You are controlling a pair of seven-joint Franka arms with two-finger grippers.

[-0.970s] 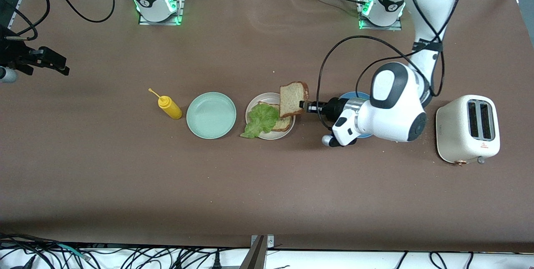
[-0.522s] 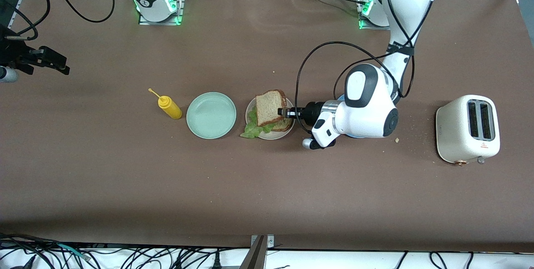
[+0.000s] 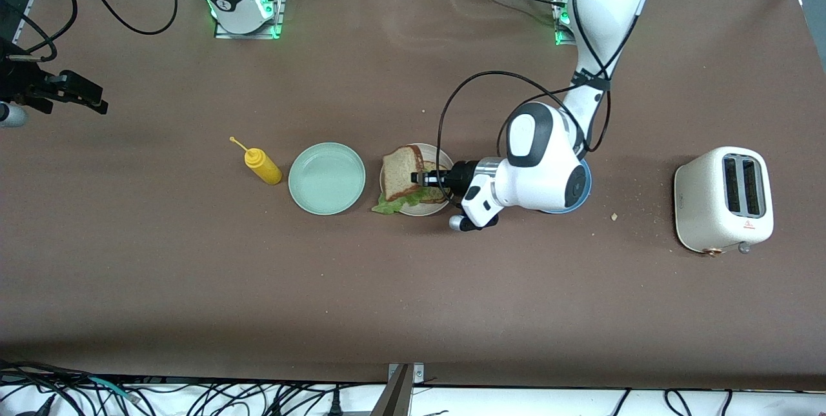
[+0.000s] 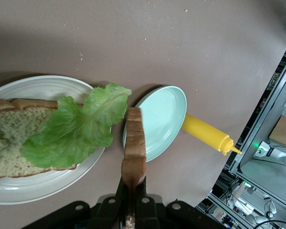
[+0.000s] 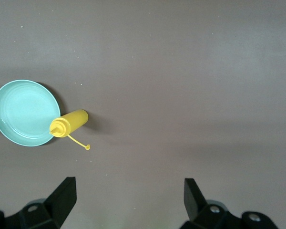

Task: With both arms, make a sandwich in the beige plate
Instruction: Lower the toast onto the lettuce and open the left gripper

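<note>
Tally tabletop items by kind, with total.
Plates: 3 (beige, mint, blue)
Bread slices: 2 (one on plate, one held)
Lettuce: 1
Mustard bottle: 1
Toaster: 1
Total: 8

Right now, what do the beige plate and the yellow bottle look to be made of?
Beige plate: likely glazed ceramic or melamine; smooth, faintly glossy, with a raised rim. Yellow bottle: probably soft squeeze plastic; matte, uniform colour, thin nozzle with a tethered cap.
</note>
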